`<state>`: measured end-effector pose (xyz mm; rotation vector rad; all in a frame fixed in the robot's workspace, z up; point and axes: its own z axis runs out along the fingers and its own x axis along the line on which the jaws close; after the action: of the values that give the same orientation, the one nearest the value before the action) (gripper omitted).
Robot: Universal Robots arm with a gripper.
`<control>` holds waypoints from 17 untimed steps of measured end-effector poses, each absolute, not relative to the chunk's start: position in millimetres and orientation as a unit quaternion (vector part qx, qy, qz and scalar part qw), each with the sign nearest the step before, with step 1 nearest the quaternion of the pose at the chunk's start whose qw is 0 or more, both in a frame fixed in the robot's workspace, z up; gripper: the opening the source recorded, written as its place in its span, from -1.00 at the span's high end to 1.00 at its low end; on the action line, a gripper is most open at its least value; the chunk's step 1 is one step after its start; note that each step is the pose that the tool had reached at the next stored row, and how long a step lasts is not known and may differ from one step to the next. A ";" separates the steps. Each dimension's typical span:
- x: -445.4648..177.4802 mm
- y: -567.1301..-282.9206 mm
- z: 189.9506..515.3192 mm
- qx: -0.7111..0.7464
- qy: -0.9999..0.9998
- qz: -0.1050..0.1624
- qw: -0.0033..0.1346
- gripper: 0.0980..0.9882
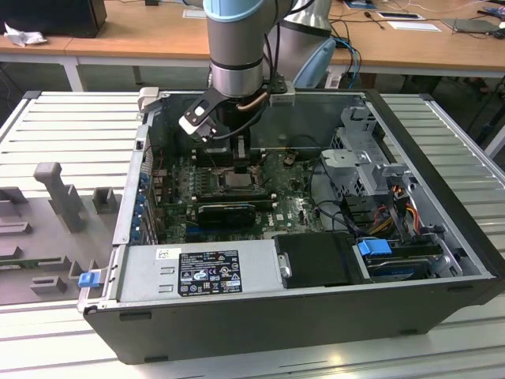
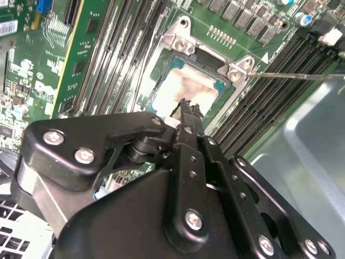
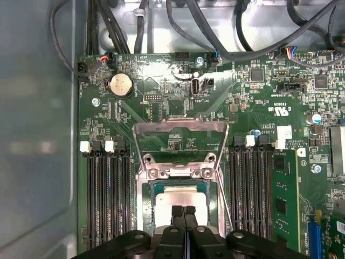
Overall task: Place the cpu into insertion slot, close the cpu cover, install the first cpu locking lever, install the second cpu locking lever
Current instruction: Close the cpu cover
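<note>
The cpu (image 3: 180, 198) lies flat in the insertion slot (image 3: 146, 189) on the green motherboard (image 3: 161, 102), its pale metal top facing up. In the second wrist view the cpu (image 2: 186, 85) shows just past the fingertips. The cpu cover (image 3: 180, 128) stands swung up on its hinge, a grey frame with the board visible through its cut-out. My gripper (image 3: 184, 211) is shut, its two black fingertips pressed together right above the chip with nothing between them. From outside, the gripper (image 1: 239, 164) hangs over the insertion slot (image 1: 237, 181) inside the case.
A thin locking lever (image 2: 302, 76) sticks out from the socket's corner. Black memory slots (image 3: 105, 194) flank the socket on both sides. Cables (image 3: 259, 32) cross the case wall beyond the board. A power supply (image 1: 197, 272) and drive cage (image 1: 371, 170) stand in the case.
</note>
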<state>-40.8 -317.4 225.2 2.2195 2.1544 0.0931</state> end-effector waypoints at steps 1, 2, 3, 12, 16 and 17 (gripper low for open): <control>-40.5 -317.4 225.2 0.717 0.696 0.030 0.024 0.98; -40.2 -317.8 225.2 0.717 0.696 0.030 0.024 0.98; -40.2 -317.8 225.2 0.717 0.696 0.030 0.024 0.98; -36.1 -317.8 229.8 0.717 0.696 0.030 0.023 0.98; -35.8 -317.7 231.8 0.717 0.696 0.030 0.023 0.98; -35.9 -317.8 232.4 0.717 0.696 0.030 0.023 0.98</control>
<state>-35.9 -317.8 232.4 2.2197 2.1543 0.0934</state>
